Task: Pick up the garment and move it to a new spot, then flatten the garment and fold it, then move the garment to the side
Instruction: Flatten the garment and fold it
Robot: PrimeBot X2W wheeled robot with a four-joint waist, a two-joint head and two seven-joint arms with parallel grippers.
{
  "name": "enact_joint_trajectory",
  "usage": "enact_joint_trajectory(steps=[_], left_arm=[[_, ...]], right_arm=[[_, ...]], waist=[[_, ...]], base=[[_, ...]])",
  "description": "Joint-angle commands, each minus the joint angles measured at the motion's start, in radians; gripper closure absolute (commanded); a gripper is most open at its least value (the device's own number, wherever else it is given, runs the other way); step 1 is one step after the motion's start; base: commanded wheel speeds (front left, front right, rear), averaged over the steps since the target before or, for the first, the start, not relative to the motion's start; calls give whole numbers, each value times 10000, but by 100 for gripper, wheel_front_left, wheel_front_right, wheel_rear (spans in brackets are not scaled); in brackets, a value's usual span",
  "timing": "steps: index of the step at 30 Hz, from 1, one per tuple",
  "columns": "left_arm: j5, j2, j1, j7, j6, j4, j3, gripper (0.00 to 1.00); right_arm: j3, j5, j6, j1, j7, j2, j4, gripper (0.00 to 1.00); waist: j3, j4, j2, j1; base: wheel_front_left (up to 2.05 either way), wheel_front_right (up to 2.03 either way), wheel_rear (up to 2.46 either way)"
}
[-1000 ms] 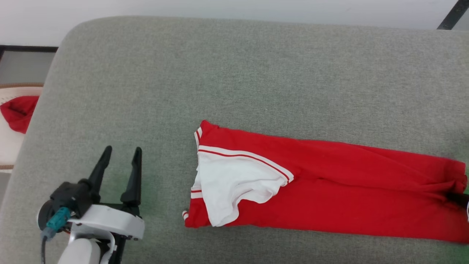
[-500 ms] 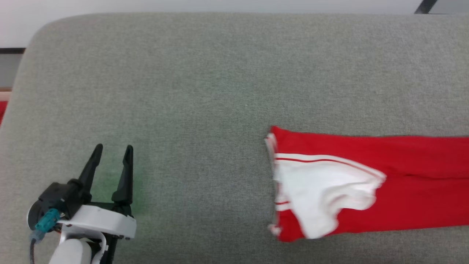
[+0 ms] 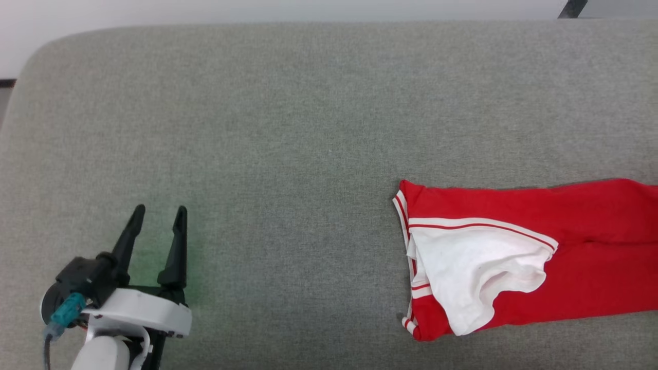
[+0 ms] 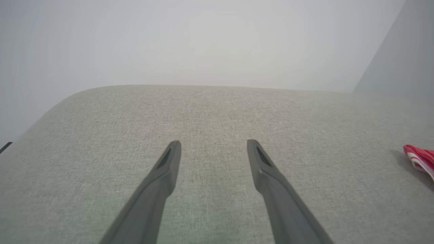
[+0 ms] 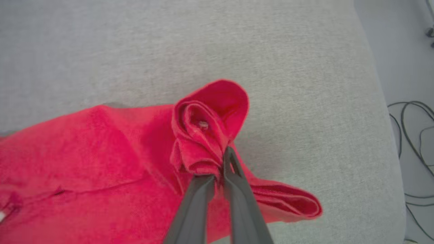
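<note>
The garment (image 3: 591, 257), a red jersey with a white panel and striped trim, lies as a long folded strip on the right of the grey cushioned surface (image 3: 308, 128). Its right end runs off the head view. In the right wrist view my right gripper (image 5: 218, 169) is shut on a bunched red fold of the garment (image 5: 101, 152) at its end. My left gripper (image 3: 160, 210) stands open over bare cushion at the lower left, far from the cloth. In the left wrist view the left gripper (image 4: 214, 144) holds nothing, and a corner of the garment (image 4: 418, 157) shows at far right.
The cushion's right edge (image 5: 379, 101) lies close to the held end of the garment. Dark cables (image 5: 413, 135) lie on the floor beyond it. A pale wall (image 3: 257, 10) runs behind the cushion.
The garment has slid to the right across the cushion, held at its far end. The head camera has also shifted, and the left gripper has stayed open in the same spot.
</note>
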State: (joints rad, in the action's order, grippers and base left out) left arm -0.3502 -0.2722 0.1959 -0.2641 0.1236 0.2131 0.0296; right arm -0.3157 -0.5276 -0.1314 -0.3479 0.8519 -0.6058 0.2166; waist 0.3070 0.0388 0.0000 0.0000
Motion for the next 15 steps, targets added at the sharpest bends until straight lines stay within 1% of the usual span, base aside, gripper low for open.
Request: enact_joint_trajectory(steps=[1, 6, 7, 11, 15], left_arm=[[69, 55, -157, 5, 34, 40, -60, 0], [73, 211, -287, 5, 51, 97, -77, 0], [73, 211, -287, 5, 51, 97, -77, 0], [76, 331, -358, 5, 67, 128, -40, 0], [96, 433, -341, 5, 59, 176, 62, 0]], right_arm=[[619, -269, 16, 357, 244, 51, -900, 100], [1964, -1106, 16, 854, 914, 296, -3017, 100], [1964, -1106, 16, 854, 914, 296, -3017, 100], [3019, -1399, 16, 1038, 1328, 569, -4320, 100], [4012, -1353, 16, 949, 1576, 877, -4975, 100]], waist=[[-234, -93, 0, 0], [-491, -89, 0, 0], [-491, -89, 0, 0], [-600, 22, 0, 0], [-692, 224, 0, 0]], base=[[0, 0, 0], [0, 0, 0], [0, 0, 0], [0, 0, 0], [0, 0, 0]])
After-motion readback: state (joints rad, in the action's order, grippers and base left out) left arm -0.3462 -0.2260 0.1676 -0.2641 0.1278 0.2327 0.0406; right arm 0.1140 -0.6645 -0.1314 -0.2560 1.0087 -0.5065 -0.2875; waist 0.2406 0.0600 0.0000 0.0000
